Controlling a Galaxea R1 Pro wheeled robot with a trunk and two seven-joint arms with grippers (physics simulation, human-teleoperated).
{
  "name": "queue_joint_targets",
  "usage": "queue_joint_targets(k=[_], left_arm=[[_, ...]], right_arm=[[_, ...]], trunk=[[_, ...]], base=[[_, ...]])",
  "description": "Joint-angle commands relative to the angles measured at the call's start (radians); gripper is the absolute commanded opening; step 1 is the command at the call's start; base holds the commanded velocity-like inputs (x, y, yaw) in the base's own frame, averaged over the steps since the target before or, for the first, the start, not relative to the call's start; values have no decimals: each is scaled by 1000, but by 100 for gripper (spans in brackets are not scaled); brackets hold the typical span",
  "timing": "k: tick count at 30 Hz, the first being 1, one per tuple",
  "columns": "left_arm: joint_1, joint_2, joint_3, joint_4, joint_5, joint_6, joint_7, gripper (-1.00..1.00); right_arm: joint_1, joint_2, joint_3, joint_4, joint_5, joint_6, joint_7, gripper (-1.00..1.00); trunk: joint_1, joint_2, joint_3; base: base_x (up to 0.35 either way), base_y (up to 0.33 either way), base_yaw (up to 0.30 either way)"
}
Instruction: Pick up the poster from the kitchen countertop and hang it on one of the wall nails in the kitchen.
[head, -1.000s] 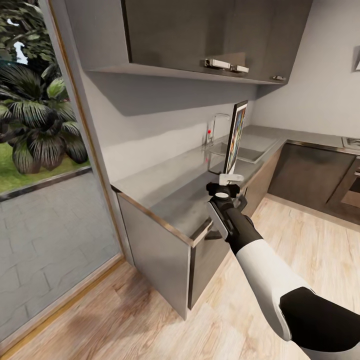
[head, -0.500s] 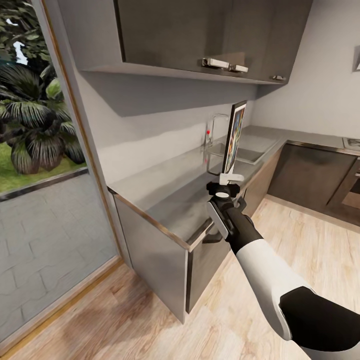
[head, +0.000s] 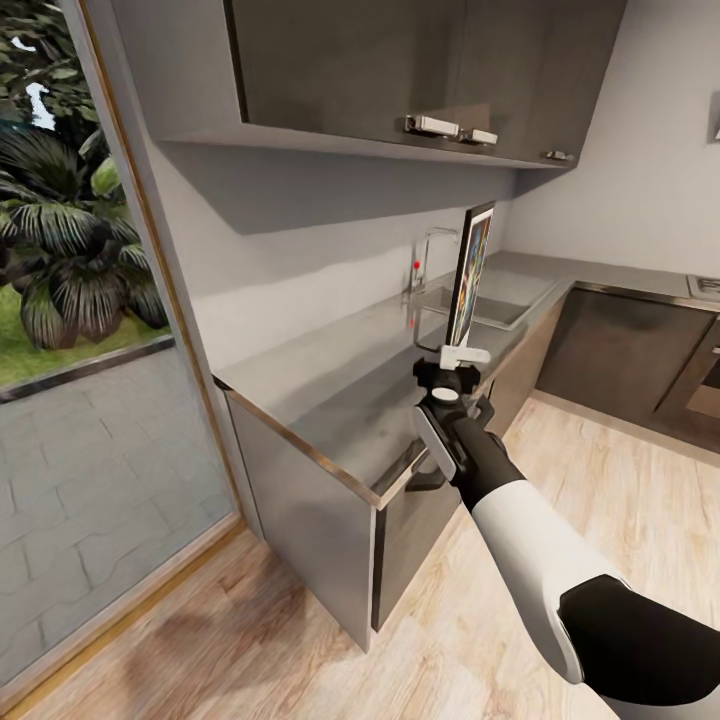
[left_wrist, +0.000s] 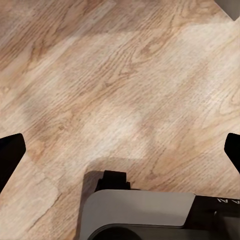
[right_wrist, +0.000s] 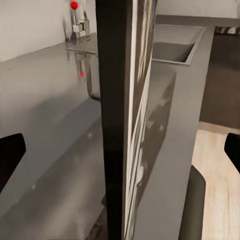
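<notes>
Wooden floor (head: 300, 640) runs under us, and our right arm reaches forward over the grey worktop (head: 330, 385), right gripper (head: 462, 354) fingers open either side of the poster (head: 470, 270), long axis upright, edge-on, sink (head: 480, 300) behind.

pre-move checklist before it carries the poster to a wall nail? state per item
1. Poster in hand: not yet. The right gripper is open around the poster.
2. Poster upright: ok. It stands edge-on above the gripper on the kitchen countertop.
3. Poster off the worktop: not yet. In the right wrist view the poster has the grey surface below and behind it.
4. Clearance to the tap and sink: cannot tell; they lie just beyond the poster.
5. Headroom under the upper cabinets: ok for now; a gap shows above the poster's top.
6. Target nail located: cannot tell; I can make out no nail on the wall.
</notes>
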Motion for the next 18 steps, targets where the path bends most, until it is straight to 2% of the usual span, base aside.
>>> queue_joint_targets(k=[1, 18], left_arm=[[0, -1, 3, -1, 0, -1, 0, 100], [0, 0, 3, -1, 0, -1, 0, 100]], right_arm=[[-1, -1, 4, 0, -5, 1, -7, 100], [1, 0, 8, 45, -6, -91, -9, 100]], trunk=[[0, 0, -1], [0, 0, -1]], base=[[0, 0, 0], [0, 0, 0]])
